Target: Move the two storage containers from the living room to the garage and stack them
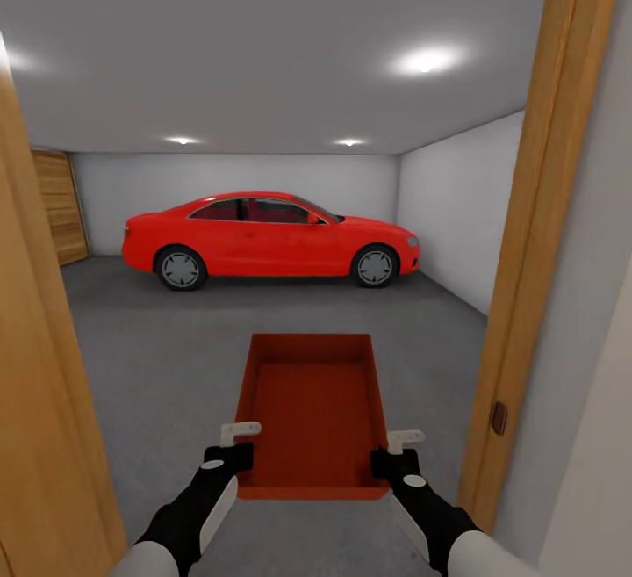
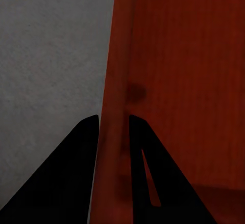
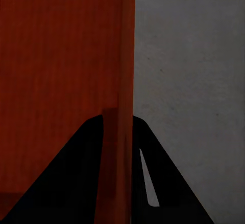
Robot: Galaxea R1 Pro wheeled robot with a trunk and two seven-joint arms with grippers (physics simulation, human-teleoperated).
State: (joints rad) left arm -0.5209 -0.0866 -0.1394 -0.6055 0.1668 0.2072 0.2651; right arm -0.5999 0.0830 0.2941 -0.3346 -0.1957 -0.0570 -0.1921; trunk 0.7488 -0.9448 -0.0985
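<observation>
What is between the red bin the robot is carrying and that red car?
Just bare dark grey floor, as the head view shows. The storage container is held at its side walls by the left gripper and right gripper; the car stands beyond.

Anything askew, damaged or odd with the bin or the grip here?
Nothing stands out. The red-orange bin is held level and empty, left end effector and right end effector each pinching a side wall, at the doorway facing the garage's grey floor.

The garage is evenly bright, lit by round ceiling lights point(image 1: 427, 60); the nearest one gives soft glare. A dark shadow lies under the car point(image 1: 270, 239). The head view is sharp, with door frames leaning at the edges. Both wrist views are dimmer and soft, the fingers point(image 2: 61, 178) plain black shapes.
</observation>
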